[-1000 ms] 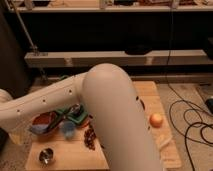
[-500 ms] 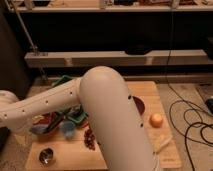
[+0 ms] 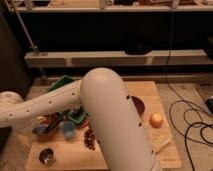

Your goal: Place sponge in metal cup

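Camera view, bulky white robot arm (image 3: 102, 107) crossing the wooden worktop (image 3: 72, 151), pincer hidden behind its left end, grip impossible to tell, small shiny steel cup (image 3: 47, 156) front-left

The arm (image 3: 107, 115) is white, with 1 row of small dark dots along its forearm; the gripper (image 3: 42, 125) sits at its lower-left end, just left of the light blue plastic cup (image 3: 68, 129). The table (image 3: 125, 161) is pale wood, the metal cup (image 3: 46, 156) silver and the bin (image 3: 64, 83) green. The round fruit (image 3: 156, 120) is orange, the bowl (image 3: 138, 106) dark red-brown and the cables (image 3: 192, 125) black.
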Robot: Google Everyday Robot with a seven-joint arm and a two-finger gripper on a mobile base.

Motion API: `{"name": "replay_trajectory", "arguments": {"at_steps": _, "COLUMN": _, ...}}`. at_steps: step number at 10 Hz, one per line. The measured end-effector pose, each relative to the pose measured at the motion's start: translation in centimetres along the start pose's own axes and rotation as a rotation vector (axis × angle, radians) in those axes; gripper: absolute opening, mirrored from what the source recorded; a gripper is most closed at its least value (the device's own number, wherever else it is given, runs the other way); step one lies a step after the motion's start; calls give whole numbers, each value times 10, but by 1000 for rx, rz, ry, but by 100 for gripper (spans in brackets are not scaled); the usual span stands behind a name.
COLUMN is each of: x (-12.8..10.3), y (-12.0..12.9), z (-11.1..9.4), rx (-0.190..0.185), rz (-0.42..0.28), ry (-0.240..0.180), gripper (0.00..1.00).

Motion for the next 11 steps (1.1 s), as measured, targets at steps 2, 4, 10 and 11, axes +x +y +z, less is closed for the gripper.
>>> {"name": "replay_trajectory", "arguments": {"at_steps": 2, "x": 2, "y": 2, "z": 5, "rx": 3, "rz": -3, "ry": 1, "gripper": 45}}
{"name": "replay_trajectory", "arguments": {"at_steps": 4, "x": 5, "y": 4, "z": 7, "rx": -1, "rz": -12, "ry": 4, "gripper": 23}}
{"name": "replay_trajectory", "arguments": {"at_steps": 10, "x": 10, "y": 22, "z": -63, "rx": -66, "rz": 63, "ry": 58, "gripper": 2}}
{"name": "replay_trajectory", "arguments": {"at_steps": 11, "x": 9, "y": 30, "z": -92, "rx": -62, "rz": 95, "ry": 88, "gripper": 2}}
